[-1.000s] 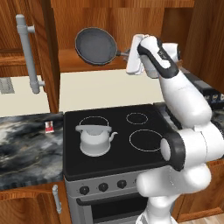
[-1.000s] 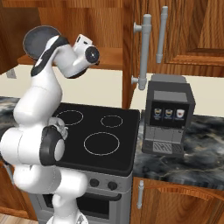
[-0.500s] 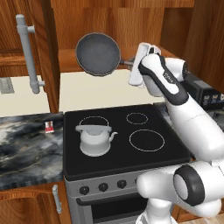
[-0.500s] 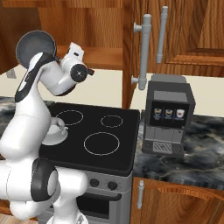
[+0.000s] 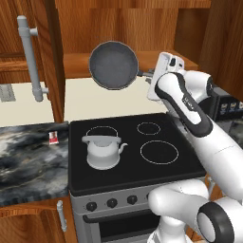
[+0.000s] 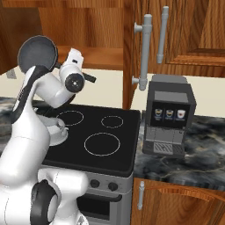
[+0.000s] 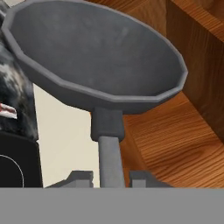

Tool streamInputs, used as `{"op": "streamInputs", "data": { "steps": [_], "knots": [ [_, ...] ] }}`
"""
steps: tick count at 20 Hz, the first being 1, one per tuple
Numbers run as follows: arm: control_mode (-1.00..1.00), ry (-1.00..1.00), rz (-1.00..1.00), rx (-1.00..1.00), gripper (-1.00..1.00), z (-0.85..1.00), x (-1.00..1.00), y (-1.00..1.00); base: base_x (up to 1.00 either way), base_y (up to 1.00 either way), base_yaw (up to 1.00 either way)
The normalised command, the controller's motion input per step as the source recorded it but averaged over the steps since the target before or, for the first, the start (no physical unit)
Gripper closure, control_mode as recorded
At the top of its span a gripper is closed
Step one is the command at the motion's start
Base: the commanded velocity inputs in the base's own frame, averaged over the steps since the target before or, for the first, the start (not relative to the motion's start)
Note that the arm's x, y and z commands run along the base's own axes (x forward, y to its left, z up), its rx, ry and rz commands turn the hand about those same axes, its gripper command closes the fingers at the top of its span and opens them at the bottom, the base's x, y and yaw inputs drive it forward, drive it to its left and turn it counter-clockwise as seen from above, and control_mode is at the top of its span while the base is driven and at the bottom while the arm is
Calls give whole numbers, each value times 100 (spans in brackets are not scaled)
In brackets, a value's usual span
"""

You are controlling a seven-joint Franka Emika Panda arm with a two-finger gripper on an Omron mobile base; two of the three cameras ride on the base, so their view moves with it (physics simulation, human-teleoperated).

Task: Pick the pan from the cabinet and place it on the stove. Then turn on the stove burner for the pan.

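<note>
- Fingers (image 7: 83, 178) of the two-finger gripper (image 7: 110, 178) are closed on the thin straight dark handle of the pan, one tip on each side of it, w/ a narrow gap visible.
- Small round dark grey frying pan (image 5: 114, 65) is held in the air by that handle, tilted so its inside faces the camera in the left base view; it hangs in front of the open cabinet shelf, above the back of the cooktop, touching nothing else.
- Wide red-brown wooden wall cabinet (image 5: 142, 23) is open, its door w/ long grey bar handle (image 5: 33, 57) swung out to the side.
- Black glass cooktop stove (image 5: 128, 156) is below; the white kettle w/ loop handle (image 5: 102, 151) sits on the front-left ring, approx. covering it.
- Mid-sized white ring burner (image 5: 159, 152) at the front right is free; I judge it a likely place for the pan, but cannot be sure.
- Row of black knobs (image 5: 112, 203) on the grey metal front looks untouched.
- Progress, as I judge: picking is done, pan is out of the cabinet. Left to do: lower it flat on a ring, release, then turn the matching knob.
</note>
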Motion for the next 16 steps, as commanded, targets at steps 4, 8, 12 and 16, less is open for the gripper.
{"op": "streamInputs", "data": {
  "steps": [4, 8, 12, 16],
  "knots": [
    [-100, 0, -4, 0, 100, 0, -14, -3, 0, 0, 0],
    [-100, 0, -1, 0, 100, 0, 0, 0, 0, 0, 0],
    [-100, 0, 0, 0, 100, 0, 0, 0, 0, 0, 0],
    [-100, 0, -2, 0, 100, 0, -12, -7, 0, 0, 0]
  ]
}}
